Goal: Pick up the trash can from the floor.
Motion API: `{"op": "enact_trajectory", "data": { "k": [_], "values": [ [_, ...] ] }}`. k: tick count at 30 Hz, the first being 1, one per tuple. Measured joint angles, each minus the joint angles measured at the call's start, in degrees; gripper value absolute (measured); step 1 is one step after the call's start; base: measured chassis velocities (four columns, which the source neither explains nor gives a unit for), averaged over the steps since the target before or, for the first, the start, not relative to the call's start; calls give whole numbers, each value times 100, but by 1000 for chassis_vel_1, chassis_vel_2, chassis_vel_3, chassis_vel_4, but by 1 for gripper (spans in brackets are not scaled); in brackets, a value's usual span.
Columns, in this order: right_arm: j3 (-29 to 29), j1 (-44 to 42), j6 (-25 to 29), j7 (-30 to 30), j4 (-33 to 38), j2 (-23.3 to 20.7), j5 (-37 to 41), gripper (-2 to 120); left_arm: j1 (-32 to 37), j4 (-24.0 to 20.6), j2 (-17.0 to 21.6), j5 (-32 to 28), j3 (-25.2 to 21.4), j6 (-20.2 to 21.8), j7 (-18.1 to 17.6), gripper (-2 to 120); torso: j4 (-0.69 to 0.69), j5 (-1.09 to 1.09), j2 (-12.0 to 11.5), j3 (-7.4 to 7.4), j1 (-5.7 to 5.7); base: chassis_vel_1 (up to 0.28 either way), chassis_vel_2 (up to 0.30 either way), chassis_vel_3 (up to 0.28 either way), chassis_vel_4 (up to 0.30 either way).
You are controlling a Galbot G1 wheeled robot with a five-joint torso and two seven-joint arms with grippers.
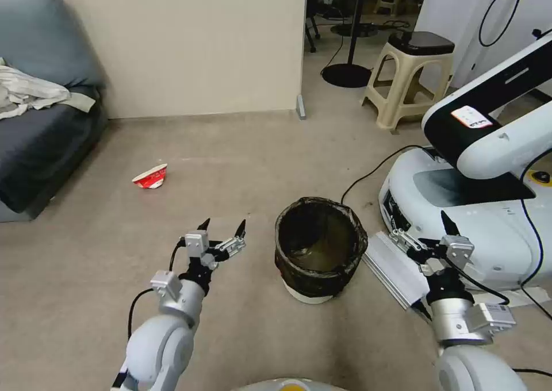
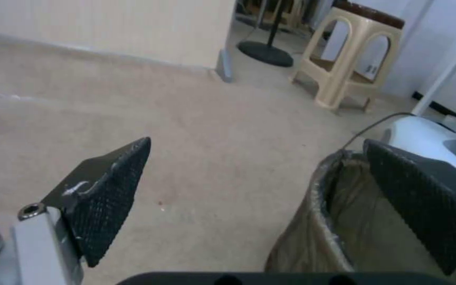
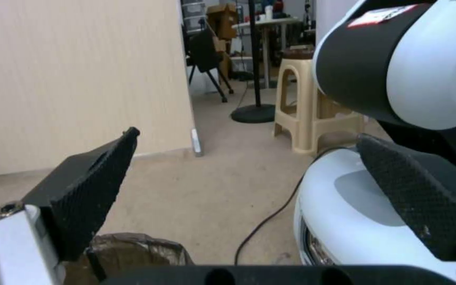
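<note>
The trash can (image 1: 320, 250) stands upright on the floor (image 1: 241, 167), its black bag folded over the rim, between the two arms; the left gripper (image 1: 222, 228) hovers just beside it on the robot's left, jaws spread and empty; the right gripper (image 1: 422, 236) hangs near its other side, jaws likewise released, close to a white robot base (image 1: 460, 218).

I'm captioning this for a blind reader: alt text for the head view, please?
A trash can lined with a black bag stands on the floor between two open tools, the left tool and right tool, neither touching it. A crushed red-and-white cup lies farther off.
</note>
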Motion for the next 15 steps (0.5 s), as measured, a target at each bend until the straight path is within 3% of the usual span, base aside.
{"op": "enact_trajectory", "data": {
  "k": [15],
  "values": [
    [88,-29,-1,0,-50,108,-86,100,-779,251,270,-751,757,809,-265,100,0,1,0,0,0,0,0,0,0]
  ]
}}
